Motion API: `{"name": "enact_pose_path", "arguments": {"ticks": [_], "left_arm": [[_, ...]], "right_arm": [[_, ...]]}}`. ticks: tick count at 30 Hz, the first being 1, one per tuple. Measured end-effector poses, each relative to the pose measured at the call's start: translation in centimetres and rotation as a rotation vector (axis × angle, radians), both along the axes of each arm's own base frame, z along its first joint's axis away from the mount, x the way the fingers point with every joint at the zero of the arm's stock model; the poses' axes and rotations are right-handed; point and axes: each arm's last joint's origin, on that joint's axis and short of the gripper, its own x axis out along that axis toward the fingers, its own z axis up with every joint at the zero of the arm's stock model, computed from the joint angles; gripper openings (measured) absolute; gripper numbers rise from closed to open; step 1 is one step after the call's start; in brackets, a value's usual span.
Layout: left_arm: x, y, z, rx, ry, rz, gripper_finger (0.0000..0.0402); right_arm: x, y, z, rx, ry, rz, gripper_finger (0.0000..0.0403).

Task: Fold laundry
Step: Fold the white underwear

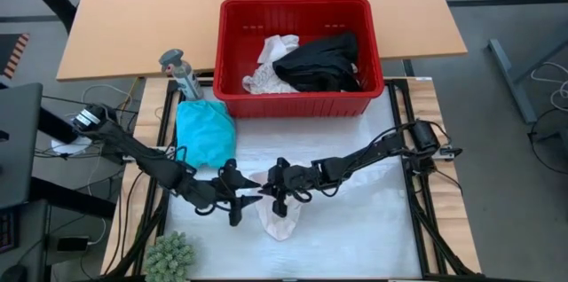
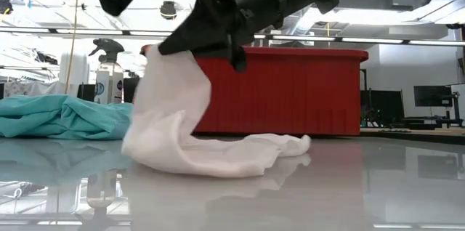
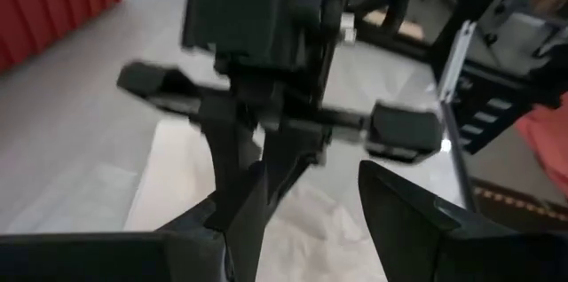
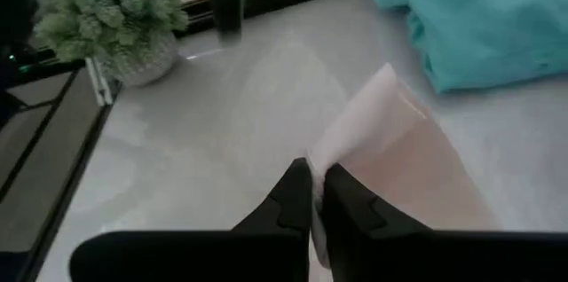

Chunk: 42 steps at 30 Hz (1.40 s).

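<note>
I have the right claw (image 4: 311, 195) pinched shut on the edge of the white garment (image 1: 282, 215), lifting that edge clear of the worktop (image 1: 355, 229) so the cloth hangs from it while the far end trails flat on the surface. I hold it by an edge so that, as I judge it, I can draw it over itself for a fold. My left claw (image 1: 251, 199) sits just beside the right one, fingers apart and holding nothing, placed to take a second edge of the same piece.

The teal garment (image 1: 206, 133) lies bunched on the worktop beside the spray bottle (image 1: 183, 74), near the red basket (image 1: 302, 100). The black garment (image 1: 321, 62) and another white piece (image 1: 271, 65) wait inside the basket. The small green plant (image 1: 169, 255) stands at the worktop's near corner, well apart from the cloth.
</note>
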Motion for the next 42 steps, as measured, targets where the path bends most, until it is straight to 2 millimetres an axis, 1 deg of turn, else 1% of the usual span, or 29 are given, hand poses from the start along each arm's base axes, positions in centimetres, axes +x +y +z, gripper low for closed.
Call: {"name": "enact_pose_path", "arguments": {"ticks": [2, 4, 8, 10, 13, 16, 18, 20, 22, 24, 27, 30, 32, 35, 37, 42], "left_arm": [[-0.3, 0.0, 0.4, -0.001, -0.012, -0.006, 0.0167], [-0.4, 0.0, 0.6, 0.002, -0.019, -0.008, 0.0167], [-0.4, 0.0, 0.4, 0.014, -0.006, 0.000, 0.0167], [-0.4, 0.0, 0.2, 0.029, 0.007, 0.009, 0.0167], [-0.5, 0.3, -0.1, 0.068, 0.026, 0.056, 0.0167], [-0.7, 0.6, -0.3, 0.118, 0.035, 0.133, 0.0167], [-0.7, 0.7, -0.3, 0.117, 0.030, 0.163, 0.0167], [-0.6, 0.9, -0.3, 0.111, 0.035, 0.164, 0.0167], [-0.5, 0.9, -0.4, 0.099, 0.043, 0.144, 0.0167], [-0.4, 1.0, -0.4, 0.098, 0.055, 0.118, 0.0167], [0.0, 1.2, -1.0, 0.105, 0.089, 0.081, 0.0167], [0.7, 1.0, -1.8, 0.064, 0.122, 0.043, 0.0167], [1.1, 0.7, -2.8, 0.052, 0.157, 0.023, 0.0167], [2.0, 0.1, -4.1, 0.045, 0.173, -0.003, 0.0167], [2.5, -0.3, -4.9, 0.042, 0.180, -0.034, 0.0167], [3.3, -0.8, -6.0, 0.039, 0.186, -0.059, 0.0167]], "right_arm": [[0.1, 0.1, 0.2, 0.005, -0.023, 0.025, 0.0045], [0.1, 0.2, 0.3, -0.003, -0.033, 0.086, 0.0047], [0.0, 0.6, 0.2, 0.007, -0.024, 0.218, 0.0069], [-0.1, 1.0, 0.2, 0.029, -0.019, 0.274, 0.0091], [-0.4, 1.9, 0.2, 0.039, -0.013, 0.360, 0.0135], [-0.8, 3.3, 0.4, 0.041, -0.045, 0.494, 0.0180], [-1.1, 4.1, 0.5, 0.041, -0.062, 0.567, 0.0207], [-1.4, 4.9, 0.4, 0.051, -0.050, 0.618, 0.0227], [-1.7, 5.4, 0.2, 0.052, -0.027, 0.632, 0.0238], [-1.8, 5.6, -0.1, 0.019, 0.009, 0.562, 0.0240], [-2.0, 4.8, -1.1, -0.121, 0.106, 0.310, 0.0235], [-2.2, 2.5, -2.2, -0.220, 0.250, 0.035, 0.0228], [-2.5, 0.9, -2.9, -0.211, 0.354, -0.060, 0.0226], [-2.9, -1.4, -3.7, -0.174, 0.468, -0.120, 0.0227], [-2.8, -2.5, -3.8, -0.151, 0.489, -0.136, 0.0228], [-2.6, -4.0, -3.8, -0.148, 0.498, -0.141, 0.0228]]}}
